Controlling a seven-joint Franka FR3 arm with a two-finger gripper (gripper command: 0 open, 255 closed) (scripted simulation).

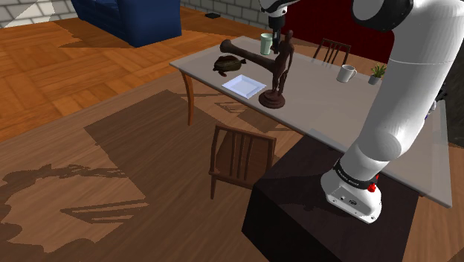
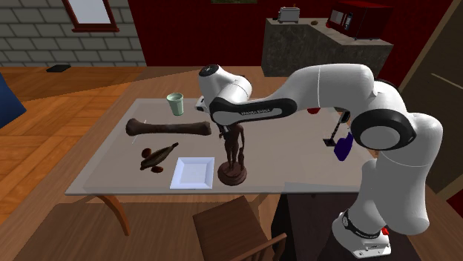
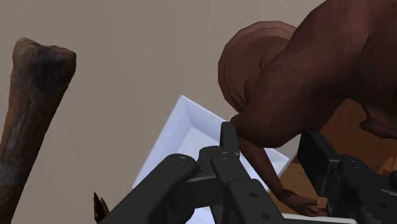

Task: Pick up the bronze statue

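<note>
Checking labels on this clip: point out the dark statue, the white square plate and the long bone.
statue (image 2: 231,176), second exterior view, on its round base.
white square plate (image 2: 192,172), second exterior view, its bare middle.
long bone (image 2: 169,127), second exterior view, mid-shaft.

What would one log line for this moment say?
stage: pre-grasp | jaws: open, either side of dark brown slender figure statue | statue: upright on pale grey table, beside white square plate | lifted: no

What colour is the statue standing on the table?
The statue is dark reddish brown, which shows best in the wrist view.
</note>
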